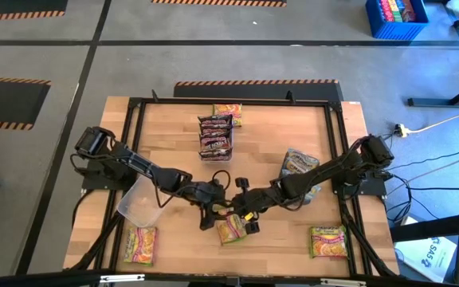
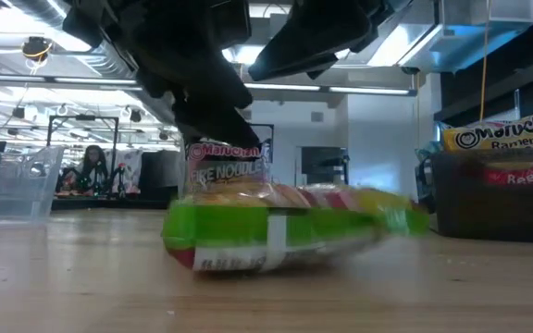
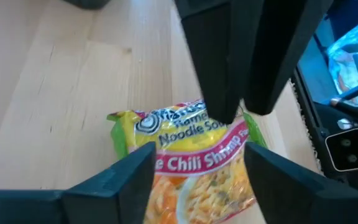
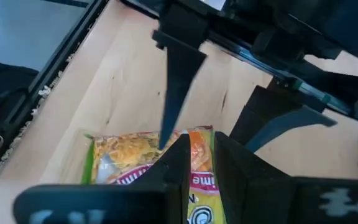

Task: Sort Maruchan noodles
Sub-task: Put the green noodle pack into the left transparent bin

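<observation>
A yellow-green Maruchan packet (image 1: 231, 231) lies flat near the table's near-middle; it also shows in the low view (image 2: 276, 231). My left gripper (image 1: 213, 209) comes from the left and is open. Its fingers stand over the packet's (image 3: 191, 149) two long sides in the left wrist view, about (image 3: 197, 171). My right gripper (image 1: 245, 209) comes from the right, and its fingers are drawn close together above the packet's logo end (image 4: 201, 158). My right gripper hovers above the packet's logo end (image 4: 201, 146) with its two fingers nearly shut, slanting down from the table's right. The packet lies on the wood, one end blurred. My left gripper: its fingertips (image 3: 135, 171) are above the packet, not touching it.
A clear bin (image 1: 139, 201) sits under my left arm. Maroon packets (image 1: 216, 137) are stacked at the far middle, with a yellow-pink one (image 1: 228, 112) behind them. More yellow-pink packets lie near-left (image 1: 139, 243) and near-right (image 1: 329, 241). Light-blue packets (image 1: 297, 163) lie under my right arm.
</observation>
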You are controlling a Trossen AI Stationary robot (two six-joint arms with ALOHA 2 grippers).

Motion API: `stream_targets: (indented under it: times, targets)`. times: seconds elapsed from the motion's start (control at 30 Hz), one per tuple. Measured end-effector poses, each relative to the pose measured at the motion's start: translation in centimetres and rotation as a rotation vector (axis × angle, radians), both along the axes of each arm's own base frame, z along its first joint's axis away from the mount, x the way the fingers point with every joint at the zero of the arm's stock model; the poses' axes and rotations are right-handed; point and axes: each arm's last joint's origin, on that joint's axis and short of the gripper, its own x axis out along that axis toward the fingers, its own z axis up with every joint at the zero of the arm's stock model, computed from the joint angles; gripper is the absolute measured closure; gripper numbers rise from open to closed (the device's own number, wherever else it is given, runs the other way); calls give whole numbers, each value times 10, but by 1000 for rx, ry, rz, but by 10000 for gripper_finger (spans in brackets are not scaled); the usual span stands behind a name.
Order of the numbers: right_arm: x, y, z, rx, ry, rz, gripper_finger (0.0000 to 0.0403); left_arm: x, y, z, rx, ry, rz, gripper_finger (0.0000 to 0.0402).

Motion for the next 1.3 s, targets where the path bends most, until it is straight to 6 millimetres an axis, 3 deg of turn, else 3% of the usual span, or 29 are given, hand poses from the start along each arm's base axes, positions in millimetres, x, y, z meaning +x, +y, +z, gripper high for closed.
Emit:
stream_targets:
  times: [0.17, 0.4, 0.5, 0.63, 0.87, 1.1, 1.3]
  targets:
    - [-1, -1, -2, 63, 44, -48, 350, 0, 1, -1, 11, 7, 13, 210]
    - [-20, -9, -17, 129, 325, -199, 337, -9, -5, -8, 34, 104, -23, 214]
    - [-26, -5, -31, 200, 402, -246, 296, -17, -17, -13, 64, 157, -54, 215]
    - [-33, -2, -44, 329, 508, -303, 212, -27, -37, -14, 110, 158, -89, 215]
    - [-26, -3, -57, 532, 480, -445, 93, -41, -59, -27, 226, 148, -66, 215]
    - [-11, -8, -77, 665, 489, -474, 59, -32, -66, -58, 239, 158, -58, 215]
    - [-4, -5, -94, 700, 495, -473, 65, -25, -64, -65, 236, 135, -34, 215]
